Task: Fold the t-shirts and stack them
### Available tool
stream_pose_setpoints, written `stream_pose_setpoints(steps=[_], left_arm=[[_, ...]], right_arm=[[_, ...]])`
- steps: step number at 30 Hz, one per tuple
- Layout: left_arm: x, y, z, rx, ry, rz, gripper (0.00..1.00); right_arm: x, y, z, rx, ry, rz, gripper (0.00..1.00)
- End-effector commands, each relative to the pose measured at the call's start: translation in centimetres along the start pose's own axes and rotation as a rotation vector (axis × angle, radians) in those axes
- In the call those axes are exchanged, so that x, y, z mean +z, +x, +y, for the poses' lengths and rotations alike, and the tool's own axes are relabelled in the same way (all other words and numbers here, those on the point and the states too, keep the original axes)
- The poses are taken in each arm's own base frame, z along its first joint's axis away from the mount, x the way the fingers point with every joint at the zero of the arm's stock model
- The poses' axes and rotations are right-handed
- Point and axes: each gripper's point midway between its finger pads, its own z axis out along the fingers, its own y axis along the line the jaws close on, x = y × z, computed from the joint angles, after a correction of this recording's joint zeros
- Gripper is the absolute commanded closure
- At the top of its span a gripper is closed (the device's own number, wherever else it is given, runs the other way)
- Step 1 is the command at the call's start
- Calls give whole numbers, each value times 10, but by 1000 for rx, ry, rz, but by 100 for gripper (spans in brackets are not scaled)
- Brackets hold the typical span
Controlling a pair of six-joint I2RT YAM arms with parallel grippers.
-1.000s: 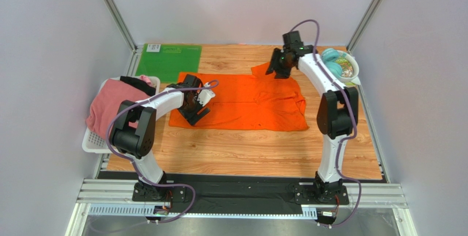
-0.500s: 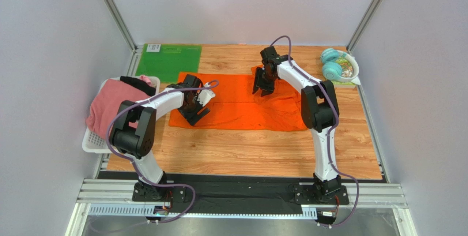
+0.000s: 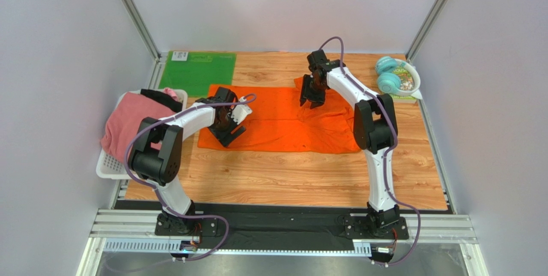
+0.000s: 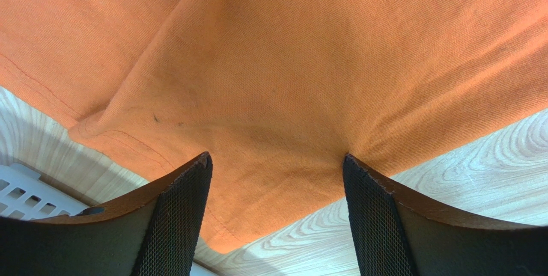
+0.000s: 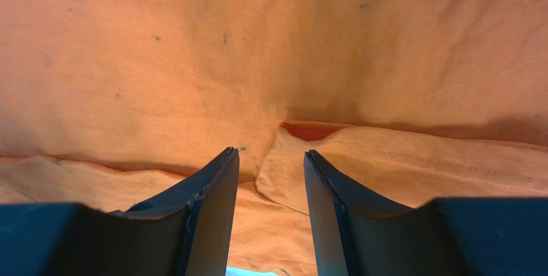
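Note:
The bright orange t-shirt (image 3: 276, 120) lies spread flat on the wooden table, and it fills the left wrist view (image 4: 289, 64) and the right wrist view (image 5: 193, 51). My left gripper (image 3: 226, 126) (image 4: 276, 160) is open wide, its tips resting on the cloth by the shirt's near left corner. At the shirt's far edge, my right gripper (image 3: 311, 95) (image 5: 270, 154) stands partly open over a folded-in flap of cloth, clamping nothing. A dusty pink t-shirt (image 3: 125, 122) and a black t-shirt (image 3: 161, 99) sit in the basket on the left.
A white slatted basket (image 3: 108, 167) hangs at the table's left edge. A green mat (image 3: 196, 69) lies at the back left. Teal headphones (image 3: 386, 74) and a small bowl (image 3: 406, 81) sit at the back right corner.
My right arm came down over the shirt's far edge, and the shirt's right part now looks more bunched. The left arm has not moved.

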Motion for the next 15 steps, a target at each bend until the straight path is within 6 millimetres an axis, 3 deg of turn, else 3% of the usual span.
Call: stream_pose_setpoints(steps=[1,13,15], left_arm=[[-3,7,-8,9,21,11,19],[-5,7,-9,7,21,5,20],[-5,7,-9,7,20,6,19]], right_arm=[[0,-10,-9,-7,35,-16,53],[21,-6,-15,-4,55,22,55],[19,-8,-13,-4,50,17,60]])
